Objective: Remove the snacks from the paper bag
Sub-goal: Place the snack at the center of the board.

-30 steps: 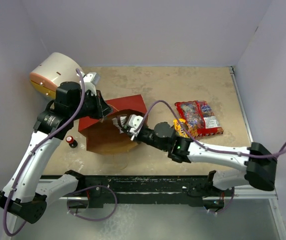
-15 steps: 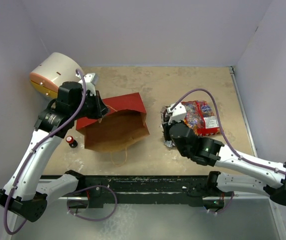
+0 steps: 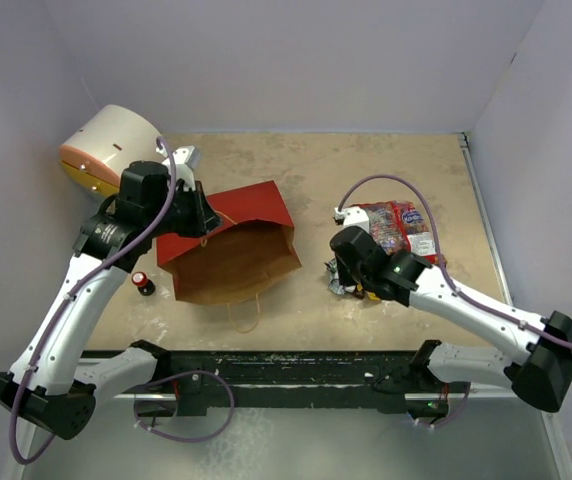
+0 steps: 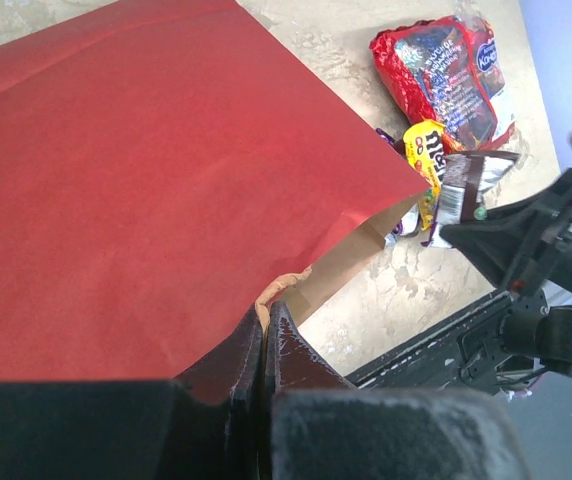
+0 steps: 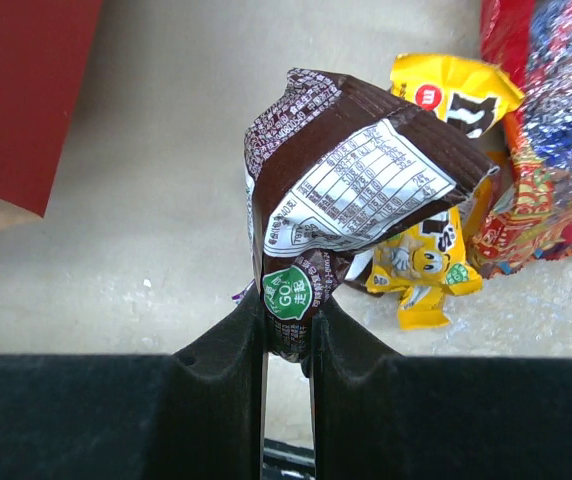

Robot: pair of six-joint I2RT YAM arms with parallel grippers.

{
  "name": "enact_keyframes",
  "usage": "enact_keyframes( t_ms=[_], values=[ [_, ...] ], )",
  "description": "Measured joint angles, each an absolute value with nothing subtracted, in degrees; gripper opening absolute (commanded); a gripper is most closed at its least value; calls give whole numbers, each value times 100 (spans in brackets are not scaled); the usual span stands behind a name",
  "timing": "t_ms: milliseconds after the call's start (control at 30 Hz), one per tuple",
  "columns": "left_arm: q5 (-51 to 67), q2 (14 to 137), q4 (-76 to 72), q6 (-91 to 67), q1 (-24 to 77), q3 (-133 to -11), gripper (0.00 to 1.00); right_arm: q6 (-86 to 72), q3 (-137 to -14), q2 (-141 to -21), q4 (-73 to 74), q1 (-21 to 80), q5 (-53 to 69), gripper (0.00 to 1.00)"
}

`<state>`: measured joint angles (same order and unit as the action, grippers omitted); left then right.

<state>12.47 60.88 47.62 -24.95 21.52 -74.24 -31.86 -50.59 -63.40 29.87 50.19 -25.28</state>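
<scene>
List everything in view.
Paper bag: 1, red, brown inside, lying centre-left.
Big snack bag: 1, red and clear, right side.
Candy packets: at least 2, yellow, beside it.
Wrapper: 1, dark brown, in right jaws.
Drum: 1, white, orange end, far left corner.
Small item: 1, red and black, left of paper bag.
Table: 1, beige, under all.
Left arm: 1, white-black, jaws pinching paper bag.
Right arm: 1, white-black, over the snacks.

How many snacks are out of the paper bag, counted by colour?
Red-and-clear bag: 1
Yellow packets: at least 2
Brown wrapper, pinched in the right gripper: 1
Silvery wrapper: 1
Total: at least 5
</scene>
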Motion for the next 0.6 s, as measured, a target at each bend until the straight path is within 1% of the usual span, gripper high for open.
enact_keyframes(
  t_ms=[133, 267, 433, 600],
  values=[
    [1385, 6117, 4748, -2554, 2152, -7424, 0, -3085, -5290, -6812, 3238, 4823, -2110, 5],
    [1540, 6117, 4720, -2598, 2152, -7422, 0, -3022, -5360, -6938, 3420, 4593, -1841, 6],
    [1791, 6106, 4639, -2596, 2152, -7376, 0, -2888, -5559, -7150, 3618, 4289, -1684, 7],
    [2056, 6090, 4578, -2593, 2152, -7273, 0, -2698, -6025, -7752, 3760, 4075, -1658, 8]
  ],
)
